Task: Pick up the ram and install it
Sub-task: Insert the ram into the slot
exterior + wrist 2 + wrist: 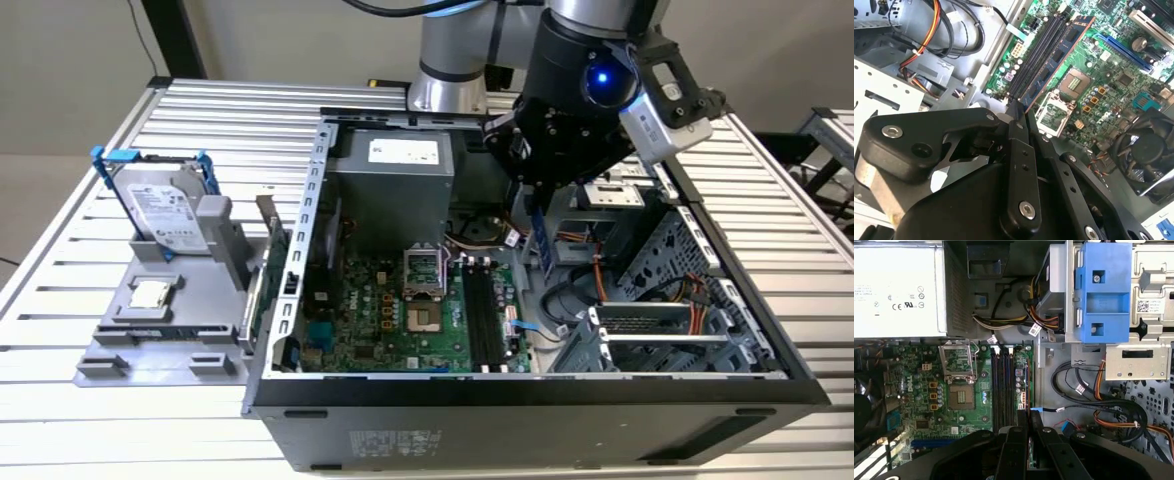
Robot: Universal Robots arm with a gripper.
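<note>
- Ram (538, 238) hangs on edge under the gripper (539, 214) in the exterior view, a dark blue strip inside the open computer case (534, 385), towards its far side.
- It is above the floor of the case and a little to the exterior view's right of the black memory slots (483, 312), not seated in any of them.
- The hard drive (163, 208) and the processor chip (151, 293) sit on their stand well apart, on the exterior view's left.
- In the second wrist view the gripper (1021, 112) has its two fingers pinched narrow on the middle of the ram (1056, 55), which runs out from them with its chips showing.
- From here it looks roughly parallel to the memory slots (1036, 47) and lies over the strip between them and the processor socket (1073, 82). I cannot tell how high it rides.
- In the first wrist view the gripper (1029, 422) shows the same tight pinch. I take the thin line leading out from it to be the ram (1028, 395) seen edge-on.
- That line lies just beside the memory slots (1001, 385), on the side nearer the loose cables (1094, 405).
- To do this step well, I would say the stick must stay upright and true to the slot's length. It should be centred over one slot, clear of the cables, and pressed evenly, not by one corner.
</note>
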